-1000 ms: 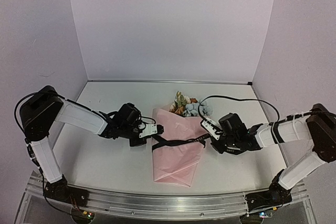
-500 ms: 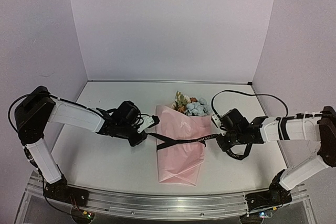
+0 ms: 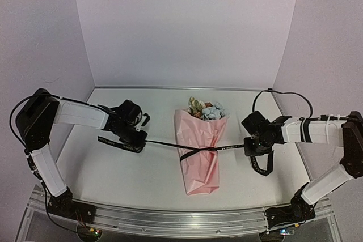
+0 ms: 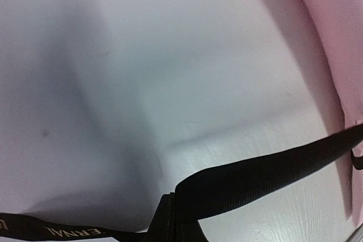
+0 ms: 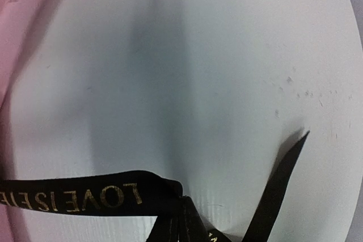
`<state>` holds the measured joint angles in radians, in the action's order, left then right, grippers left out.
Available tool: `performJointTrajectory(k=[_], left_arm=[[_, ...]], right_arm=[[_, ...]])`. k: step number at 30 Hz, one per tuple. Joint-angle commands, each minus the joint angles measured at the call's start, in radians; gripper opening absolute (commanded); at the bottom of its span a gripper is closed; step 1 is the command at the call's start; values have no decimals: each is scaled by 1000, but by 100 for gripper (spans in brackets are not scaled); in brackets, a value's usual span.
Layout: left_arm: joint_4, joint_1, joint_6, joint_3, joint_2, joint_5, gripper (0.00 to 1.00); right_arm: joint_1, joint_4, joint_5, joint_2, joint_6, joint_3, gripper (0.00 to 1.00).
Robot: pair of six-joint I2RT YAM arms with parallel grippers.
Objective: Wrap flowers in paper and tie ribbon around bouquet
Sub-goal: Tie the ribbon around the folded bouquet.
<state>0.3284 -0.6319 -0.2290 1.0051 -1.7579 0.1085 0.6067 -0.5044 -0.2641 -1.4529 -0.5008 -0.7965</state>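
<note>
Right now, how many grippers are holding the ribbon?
2: the left gripper left of the bouquet, the right gripper on its right, each shut on the ribbon.

Left arm (image 3: 79, 114) and right arm (image 3: 315, 130) stretch forward and low, wrists turned inward. Left claw (image 3: 139, 141) and right claw (image 3: 248, 147) face each other, well apart, each clamped on the ribbon (image 3: 164, 145).

Bouquet at centre frame, one hand on either side.
You have the bouquet (image 3: 201, 151) lying on the surface (image 3: 113, 174) mid-frame, with the flowers (image 3: 207, 111) at its upper end; the ribbon (image 3: 164, 145) crosses its middle, running left to your left hand (image 3: 140, 141) and right to your right hand (image 3: 248, 147).
</note>
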Motion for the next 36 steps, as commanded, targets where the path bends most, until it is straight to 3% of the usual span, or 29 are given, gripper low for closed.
performJointTrajectory(k=[1,5,11,17,26,28,29,32,34,36], left_arm=[[8,280,-261,-102,109,158,0],[-32,448,-343,-182,162,218,0],[-78,581,-397,-268,218,216,0],[-63,586,-376,-286,241,164,0],[-66,518,-327,-310,320,216,0],[-59,504,-325,-311,348,221,5],[-54,499,-323,-307,367,217,10],[-5,485,-308,-275,418,179,28],[27,481,-297,-249,447,158,40],[48,466,-271,-225,471,141,45]], right_arm=[[-123,-89,-51,139,-252,103,0],[-202,-90,-65,248,-331,203,0],[-299,-138,-33,349,-359,268,0],[-304,-180,-8,393,-316,262,0],[-302,-252,256,345,-167,183,0],[-301,-291,290,341,-137,156,0],[-300,-305,303,341,-122,144,4],[-300,-326,344,345,-88,124,34],[-296,-343,364,350,-59,105,45],[-294,-357,384,358,-24,92,52]])
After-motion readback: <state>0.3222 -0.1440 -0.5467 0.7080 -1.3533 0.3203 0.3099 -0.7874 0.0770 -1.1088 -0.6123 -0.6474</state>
